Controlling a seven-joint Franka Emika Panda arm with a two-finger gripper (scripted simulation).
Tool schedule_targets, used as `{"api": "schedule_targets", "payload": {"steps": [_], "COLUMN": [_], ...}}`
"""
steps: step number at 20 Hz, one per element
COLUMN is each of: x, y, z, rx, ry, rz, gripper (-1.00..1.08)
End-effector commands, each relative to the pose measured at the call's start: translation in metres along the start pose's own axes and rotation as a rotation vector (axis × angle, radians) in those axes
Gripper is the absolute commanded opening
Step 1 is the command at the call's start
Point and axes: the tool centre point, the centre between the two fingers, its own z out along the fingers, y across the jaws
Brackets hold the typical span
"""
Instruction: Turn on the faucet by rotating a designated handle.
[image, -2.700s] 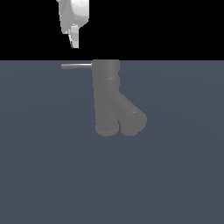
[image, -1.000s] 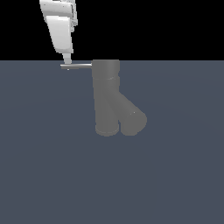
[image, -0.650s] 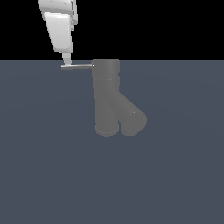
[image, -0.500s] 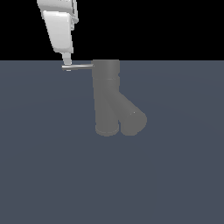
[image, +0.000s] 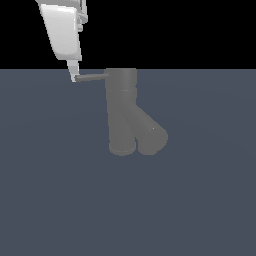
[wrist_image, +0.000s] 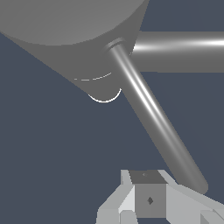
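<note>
The dark-grey Y-shaped faucet (image: 122, 115) stands upright in the middle of the exterior view, its thick branch slanting down toward that view's right. The handle (image: 92, 76), a thin grey rod, sticks out from the faucet's top toward the exterior view's left. My white gripper (image: 74, 76) hangs down from above with its tip against the rod's free end. Its fingers look pressed together, with nothing between them. In the wrist view the handle (wrist_image: 153, 113) runs from the faucet's top (wrist_image: 65, 26) to just beside the gripper (wrist_image: 146, 199).
A flat dark blue-grey floor (image: 200, 200) surrounds the faucet. The faucet's thick branch (wrist_image: 183, 50) shows behind the rod in the wrist view.
The gripper came down from above to the handle's free end, then edged slightly toward the exterior view's left. The rod's end has shifted a little.
</note>
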Motion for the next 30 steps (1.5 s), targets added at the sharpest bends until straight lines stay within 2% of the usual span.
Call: {"api": "schedule_targets", "payload": {"steps": [1, 2, 25, 26, 27, 30], "x": [0.007, 0.000, 0.082, 0.082, 0.068, 0.085], "y": [0.009, 0.002, 0.077, 0.077, 0.070, 0.070], "z": [0.000, 0.000, -0.001, -0.001, -0.001, -0.001], "rx": [-0.006, 0.000, -0.006, -0.006, -0.003, -0.003], "ry": [0.002, 0.002, 0.002, 0.002, 0.003, 0.003], "rz": [0.012, 0.000, 0.013, 0.013, -0.011, -0.008], "gripper": [-1.00, -1.00, -1.00, -1.00, -1.00, -1.00]}}
